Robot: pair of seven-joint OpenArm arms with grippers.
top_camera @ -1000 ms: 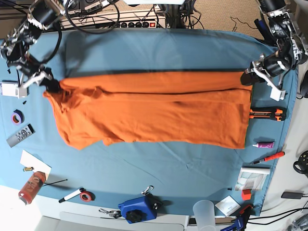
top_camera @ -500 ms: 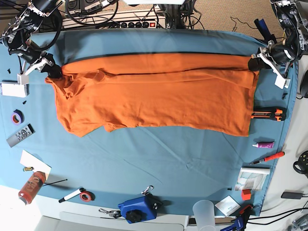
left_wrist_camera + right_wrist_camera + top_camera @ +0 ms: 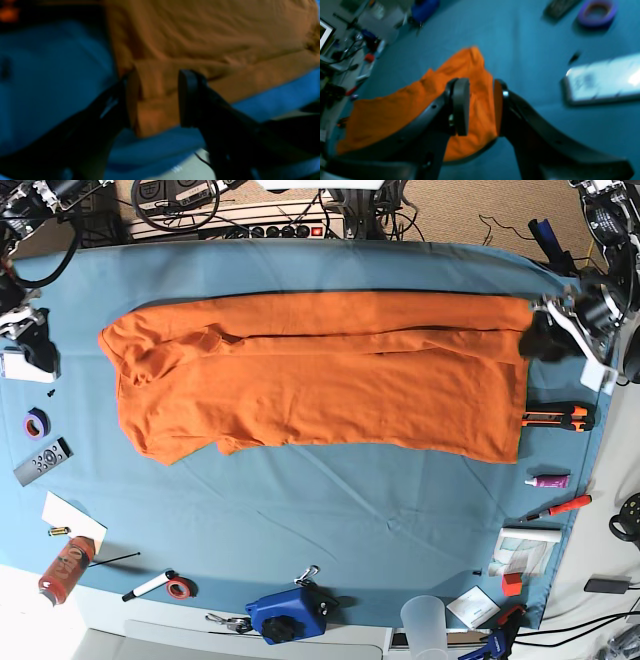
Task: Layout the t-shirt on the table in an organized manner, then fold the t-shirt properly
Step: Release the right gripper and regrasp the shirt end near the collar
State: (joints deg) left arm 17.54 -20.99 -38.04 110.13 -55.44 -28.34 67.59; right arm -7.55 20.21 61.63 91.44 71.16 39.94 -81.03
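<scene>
Orange t-shirt (image 3: 320,375) lies spread across the upper middle of the worktop (image 3: 330,520). Left hand (image 3: 153,97) and right hand (image 3: 480,110) both gape open. Uneven regrasping could wrinkle it.

Beige carpet (image 3: 450,205) behind, cables (image 3: 395,215) tangled over it; power strip (image 3: 290,230) at far edge; pale floor (image 3: 25,600) bottom left.

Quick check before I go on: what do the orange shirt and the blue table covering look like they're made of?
The t-shirt looks like soft matte knit fabric, probably cotton: it drapes in fine creases and folds over itself along its upper edge. The table covering appears to be thin woven cloth, also matte: shallow wrinkles run across it and it wraps the rounded corners. What lies beneath the cloth is hidden.
</scene>
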